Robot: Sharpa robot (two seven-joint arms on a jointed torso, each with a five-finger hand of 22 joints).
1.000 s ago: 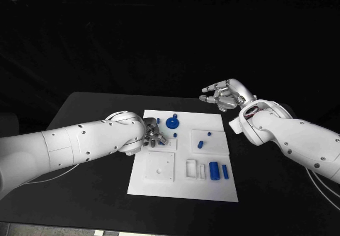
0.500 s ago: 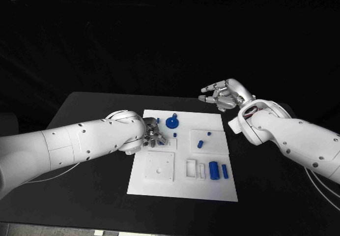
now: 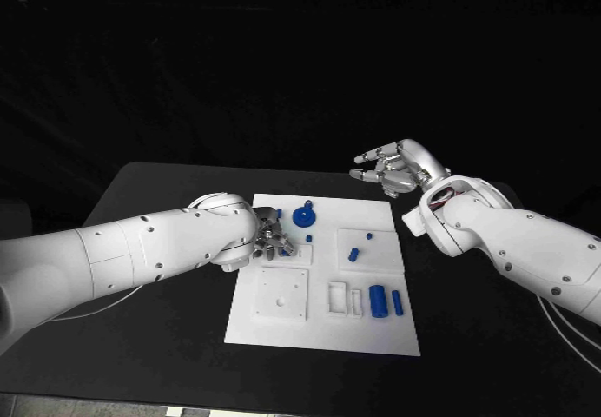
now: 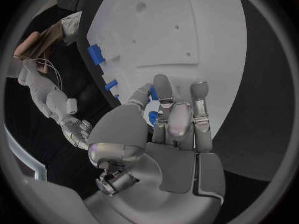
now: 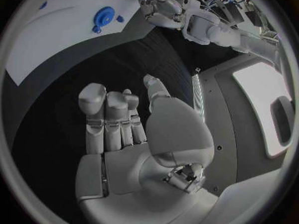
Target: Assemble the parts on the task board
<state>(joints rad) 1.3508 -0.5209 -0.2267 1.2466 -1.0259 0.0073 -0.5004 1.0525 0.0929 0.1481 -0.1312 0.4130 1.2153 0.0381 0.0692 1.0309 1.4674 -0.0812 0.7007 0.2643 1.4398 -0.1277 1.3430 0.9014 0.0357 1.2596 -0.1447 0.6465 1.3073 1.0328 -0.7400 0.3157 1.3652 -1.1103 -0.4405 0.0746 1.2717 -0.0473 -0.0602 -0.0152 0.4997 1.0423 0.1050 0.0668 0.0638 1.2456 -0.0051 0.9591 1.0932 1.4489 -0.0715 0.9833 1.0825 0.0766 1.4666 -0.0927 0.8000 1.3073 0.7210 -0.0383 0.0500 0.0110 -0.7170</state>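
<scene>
- Head view: the task board (image 3: 323, 326) is seen in the middle of the frame on the black table (image 3: 163, 191). The left hand (image 3: 268, 243) is held over the board's left part, its fingers curled over a small spot; whether something is held cannot be told here. A round blue disc (image 3: 305, 217) lies just right of that hand, a small blue peg (image 3: 354, 254) on a raised tile further right, and two blue cylinders (image 3: 379, 301) in the lower right of the board. The right hand (image 3: 394, 169) is held up beyond the board's upper right corner, fingers loosely bent and apart, with nothing in it.
- Left wrist view: the left hand (image 4: 168, 129) is shown from behind, and a small blue part (image 4: 152, 117) is seen pinched between its thumb and fingertips just above the board (image 4: 187, 30). This grasp is only partly visible in the head view.
- Right wrist view: the right hand (image 5: 134, 129) is confirmed empty over bare table, with the disc (image 5: 104, 17) in the upper left.
- Handling, as a judgement: the parts are probably light, stiff, smooth plastic, likely to slip or roll. The disc is best taken by its rim, the cylinders across their middle.
</scene>
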